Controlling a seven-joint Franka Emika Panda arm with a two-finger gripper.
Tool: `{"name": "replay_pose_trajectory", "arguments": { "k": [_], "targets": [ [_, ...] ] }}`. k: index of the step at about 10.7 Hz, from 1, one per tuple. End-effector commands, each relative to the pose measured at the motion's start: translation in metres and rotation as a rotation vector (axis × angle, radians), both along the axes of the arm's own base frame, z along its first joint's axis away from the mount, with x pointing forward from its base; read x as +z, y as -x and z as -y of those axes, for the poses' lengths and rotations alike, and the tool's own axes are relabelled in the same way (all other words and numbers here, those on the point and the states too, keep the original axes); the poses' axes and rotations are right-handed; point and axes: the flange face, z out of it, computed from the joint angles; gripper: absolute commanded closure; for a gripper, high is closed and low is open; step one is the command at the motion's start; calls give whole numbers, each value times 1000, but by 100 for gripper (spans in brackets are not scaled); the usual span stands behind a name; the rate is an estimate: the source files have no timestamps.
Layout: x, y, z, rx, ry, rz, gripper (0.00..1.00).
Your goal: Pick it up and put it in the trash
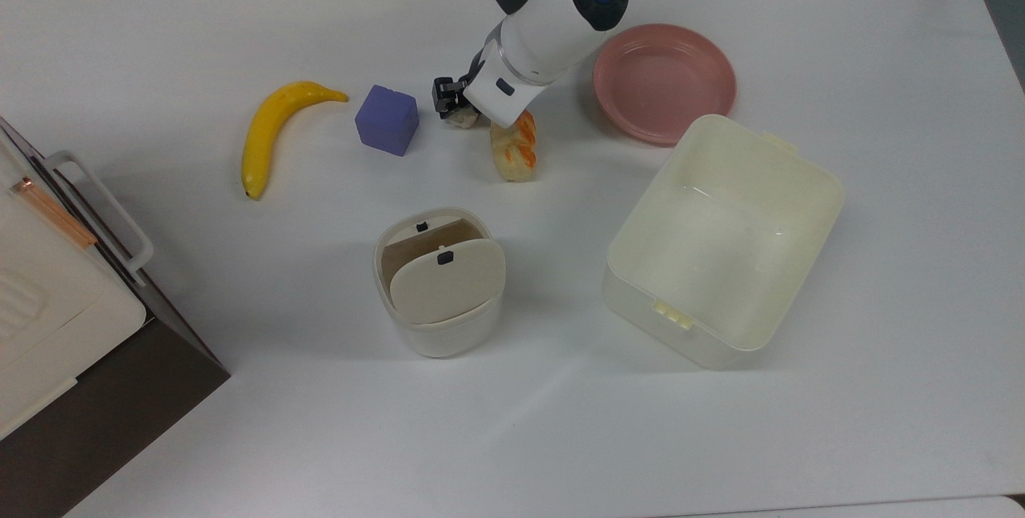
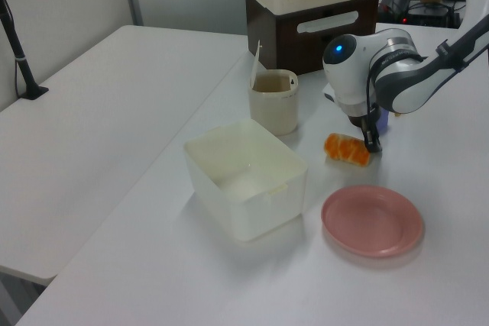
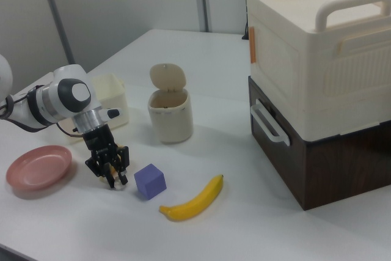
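The tiny off-white crumpled ball [image 1: 462, 119] sits at table level between the purple cube [image 1: 387, 119] and the orange-streaked bread roll [image 1: 512, 153]. My gripper [image 1: 458, 111] points down onto the ball, and its fingers are closing on it. In the right view the ball [image 3: 114, 178] shows pale between the black fingertips of the gripper [image 3: 112, 174], just left of the cube [image 3: 150, 181]. The trash [image 1: 439, 282], a small cream bin with a beige flap lid tilted partly open, stands nearer the top view's bottom edge. In the left view the gripper [image 2: 372, 141] stands right behind the roll [image 2: 346, 150].
A banana [image 1: 276, 130] lies to the top view's left of the cube. A pink plate [image 1: 664, 82] and a large open cream box [image 1: 725, 238] are on the top view's right. A cream and brown cabinet [image 1: 56, 302] fills the lower left corner.
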Motion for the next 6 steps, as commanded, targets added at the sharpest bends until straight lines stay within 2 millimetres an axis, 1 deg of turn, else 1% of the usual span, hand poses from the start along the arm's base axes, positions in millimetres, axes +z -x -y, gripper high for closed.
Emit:
{"name": "replay_pose_trajectory", "arguments": {
  "k": [1,2,3,5,6],
  "targets": [
    [-6,-2,2,-21,19,20,100],
    [-1,-5,8,-59,15,41,100],
    [14,-10,12,-74,3,68,100],
    [79,-35,46,-162,-47,188,100],
    [111,-45,56,-215,-104,243,100]
  ]
}}
